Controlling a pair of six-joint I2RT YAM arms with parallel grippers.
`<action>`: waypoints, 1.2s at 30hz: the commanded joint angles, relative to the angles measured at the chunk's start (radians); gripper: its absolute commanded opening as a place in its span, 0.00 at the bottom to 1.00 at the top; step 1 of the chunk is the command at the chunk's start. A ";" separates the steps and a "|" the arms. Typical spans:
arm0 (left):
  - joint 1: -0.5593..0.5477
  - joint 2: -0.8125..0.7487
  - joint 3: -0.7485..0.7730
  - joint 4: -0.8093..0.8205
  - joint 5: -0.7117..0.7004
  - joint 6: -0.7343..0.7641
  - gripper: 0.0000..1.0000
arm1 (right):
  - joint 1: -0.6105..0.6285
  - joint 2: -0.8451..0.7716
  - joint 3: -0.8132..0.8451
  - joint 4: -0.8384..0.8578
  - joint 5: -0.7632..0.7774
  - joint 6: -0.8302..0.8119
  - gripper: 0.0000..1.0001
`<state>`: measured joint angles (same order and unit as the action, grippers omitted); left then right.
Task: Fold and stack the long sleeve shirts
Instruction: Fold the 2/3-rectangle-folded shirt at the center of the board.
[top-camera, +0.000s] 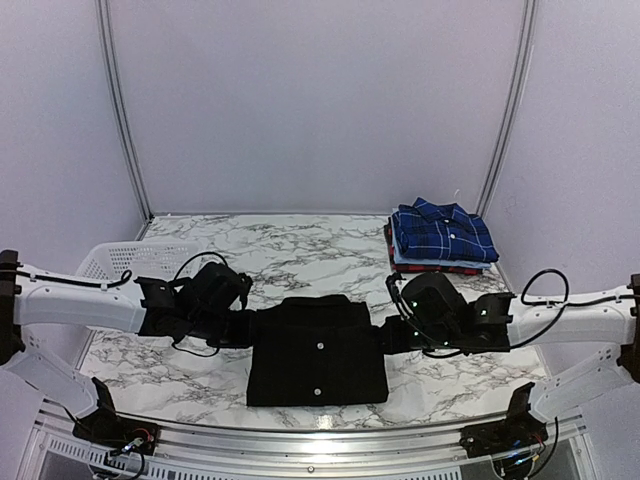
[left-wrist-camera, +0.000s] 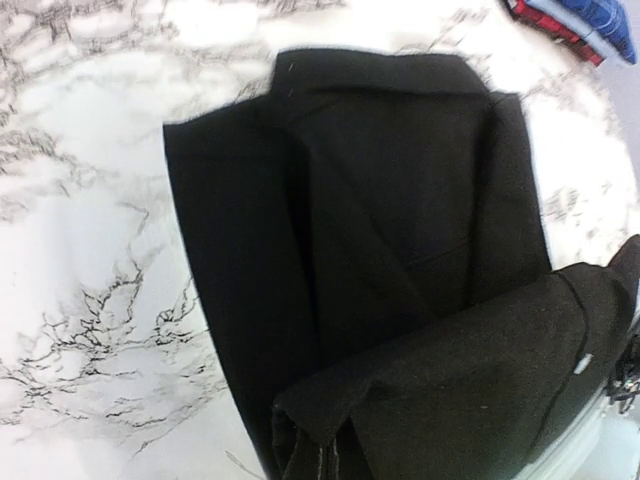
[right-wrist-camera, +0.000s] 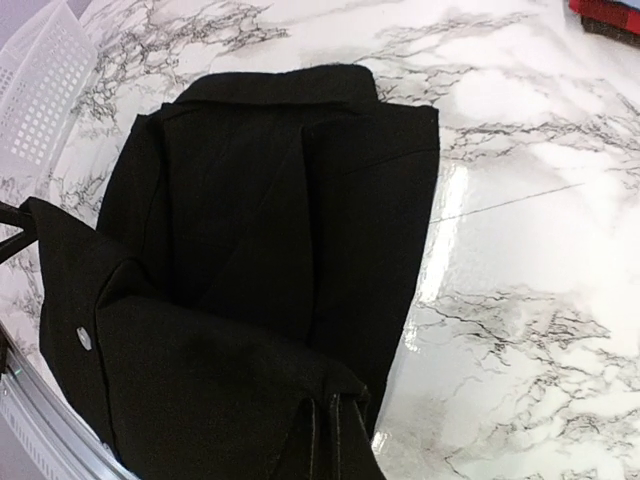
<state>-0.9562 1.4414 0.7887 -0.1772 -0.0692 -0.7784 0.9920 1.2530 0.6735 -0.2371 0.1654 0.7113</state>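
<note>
The black shirt (top-camera: 317, 350) lies on the marble table between my arms, its near half lifted and folding over toward the collar. My left gripper (top-camera: 243, 325) is shut on the shirt's left corner, which shows as a pinched black fold in the left wrist view (left-wrist-camera: 330, 440). My right gripper (top-camera: 390, 335) is shut on the right corner, seen in the right wrist view (right-wrist-camera: 335, 420). Two white buttons show on the raised cloth. A stack of folded shirts (top-camera: 441, 237), blue plaid on top, light blue and red beneath, sits at the back right.
A white plastic mesh basket (top-camera: 130, 260) stands at the left edge, behind my left arm, and shows in the right wrist view (right-wrist-camera: 40, 90). The metal rail of the table's near edge (top-camera: 320, 435) runs just below the shirt.
</note>
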 joint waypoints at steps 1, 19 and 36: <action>-0.004 -0.066 0.026 -0.019 -0.030 -0.001 0.00 | 0.021 -0.044 0.076 -0.076 0.091 0.022 0.00; 0.000 -0.114 0.190 -0.171 -0.097 0.077 0.00 | 0.029 -0.039 0.274 -0.149 0.130 -0.086 0.00; 0.244 0.082 0.399 -0.199 0.002 0.237 0.00 | -0.169 0.215 0.505 -0.046 0.063 -0.281 0.00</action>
<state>-0.7929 1.4124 1.1179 -0.3748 -0.1066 -0.6319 0.9367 1.3750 1.1179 -0.3782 0.2863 0.5167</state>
